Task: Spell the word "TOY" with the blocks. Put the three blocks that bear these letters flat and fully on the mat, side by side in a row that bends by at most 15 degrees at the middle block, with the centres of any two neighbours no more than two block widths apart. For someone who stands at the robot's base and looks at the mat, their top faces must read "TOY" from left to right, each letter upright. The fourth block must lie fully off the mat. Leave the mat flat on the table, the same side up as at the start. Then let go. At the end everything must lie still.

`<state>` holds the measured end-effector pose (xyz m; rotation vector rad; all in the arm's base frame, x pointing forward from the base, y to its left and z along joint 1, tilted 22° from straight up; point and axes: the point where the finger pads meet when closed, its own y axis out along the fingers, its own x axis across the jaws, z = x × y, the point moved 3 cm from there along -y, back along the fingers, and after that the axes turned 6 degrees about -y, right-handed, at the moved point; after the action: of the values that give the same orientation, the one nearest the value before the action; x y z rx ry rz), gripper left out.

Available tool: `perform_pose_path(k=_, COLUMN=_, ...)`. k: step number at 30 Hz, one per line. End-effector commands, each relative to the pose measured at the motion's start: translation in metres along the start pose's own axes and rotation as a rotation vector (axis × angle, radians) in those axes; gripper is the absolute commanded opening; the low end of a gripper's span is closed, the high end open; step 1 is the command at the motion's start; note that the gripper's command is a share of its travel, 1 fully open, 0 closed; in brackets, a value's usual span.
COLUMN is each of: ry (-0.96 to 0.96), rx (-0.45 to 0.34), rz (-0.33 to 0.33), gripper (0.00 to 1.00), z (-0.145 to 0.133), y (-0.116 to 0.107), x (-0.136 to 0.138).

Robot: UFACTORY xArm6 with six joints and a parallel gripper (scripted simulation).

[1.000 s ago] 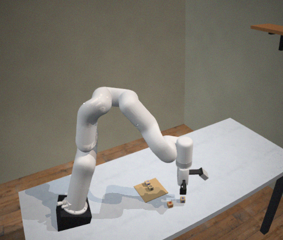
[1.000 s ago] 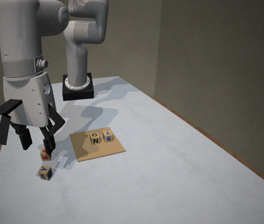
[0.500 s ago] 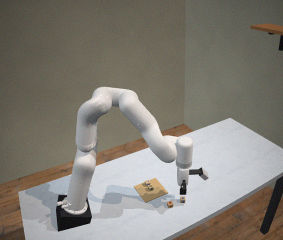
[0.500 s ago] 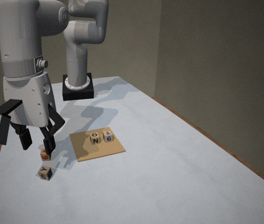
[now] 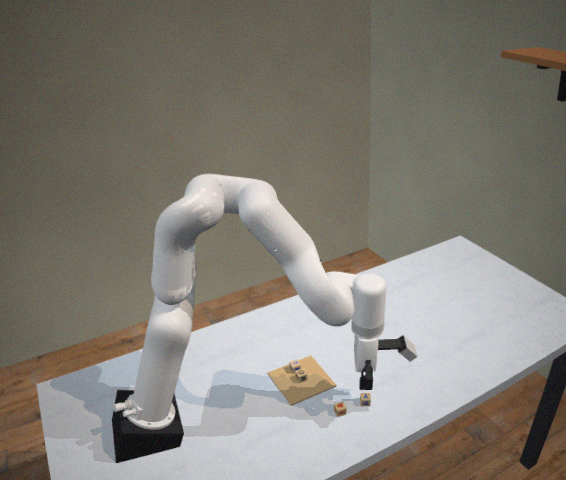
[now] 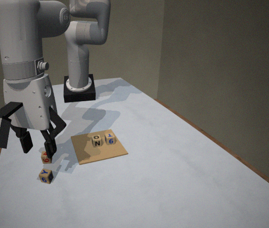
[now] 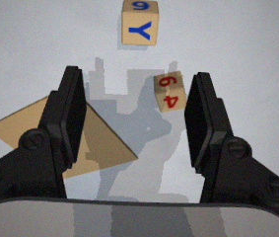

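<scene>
Hovering over the white bench (image 5: 454, 310) (image 6: 166, 171) (image 7: 21, 49), black-fingered end effector (image 5: 366, 376) (image 6: 38, 149) (image 7: 136, 89) with fingers apart and empty, wooden cube with blue Y (image 5: 365, 399) (image 6: 45, 175) (image 7: 139, 23) and red-marked wooden cube (image 5: 340, 408) (image 6: 46, 157) (image 7: 170, 92) below it, T and O cubes on the tan square mat (image 5: 293, 395) (image 6: 82, 156) (image 7: 111, 160) nearer the base.

On the pale marbled desk (image 5: 428, 320), the white jointed arm (image 5: 278, 222) reaches from its black block base (image 5: 143, 441) past a square tan mat (image 5: 293, 395) bearing two small wooden cubes (image 5: 294, 365), its black-fingered tool (image 5: 366, 378) above two more wooden cubes (image 5: 340, 408).
</scene>
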<state>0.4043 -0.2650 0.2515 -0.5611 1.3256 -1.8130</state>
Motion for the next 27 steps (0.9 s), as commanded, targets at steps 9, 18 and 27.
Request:
perform_pose_path(k=9, ry=-0.002, rx=0.003, rz=0.0, gripper=0.63, z=0.002, y=0.008, x=0.0)
perform_pose_path(k=18, ry=-0.002, rx=0.003, rz=0.0, gripper=0.63, z=0.002, y=0.02, x=0.0)
perform_pose_path(k=27, ry=-0.002, rx=0.003, rz=0.0, gripper=0.63, z=0.003, y=0.033, x=0.001)
